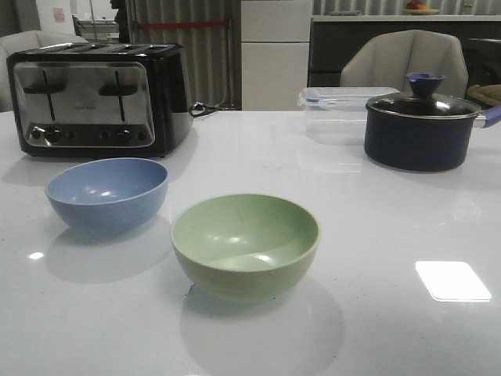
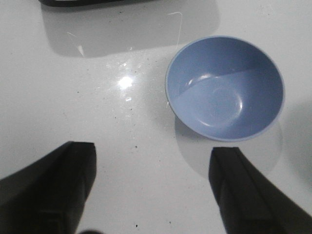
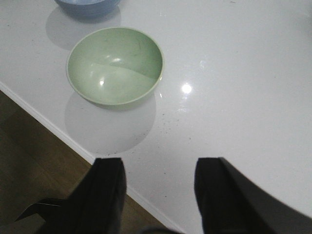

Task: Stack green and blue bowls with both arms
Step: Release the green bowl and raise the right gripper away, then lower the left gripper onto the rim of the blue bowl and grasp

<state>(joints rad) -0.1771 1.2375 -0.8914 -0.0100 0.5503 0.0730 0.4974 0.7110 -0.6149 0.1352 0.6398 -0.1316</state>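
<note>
The dusty blue bowl [image 1: 107, 192] sits upright on the white table at the left. The pale green bowl [image 1: 245, 244] sits upright to its right and nearer the front, a small gap between them. Neither arm shows in the front view. In the left wrist view my left gripper [image 2: 153, 158] is open and empty above bare table, the blue bowl [image 2: 225, 88] just beyond one fingertip. In the right wrist view my right gripper [image 3: 160, 168] is open and empty above the table's front edge, the green bowl [image 3: 115, 65] a short way off and the blue bowl's [image 3: 87, 6] edge beyond it.
A black and silver toaster [image 1: 98, 97] stands at the back left. A dark lidded pot [image 1: 421, 125] with a blue knob stands at the back right, a clear plastic container [image 1: 344, 106] beside it. The table's front edge [image 3: 58, 129] and the brown floor show in the right wrist view.
</note>
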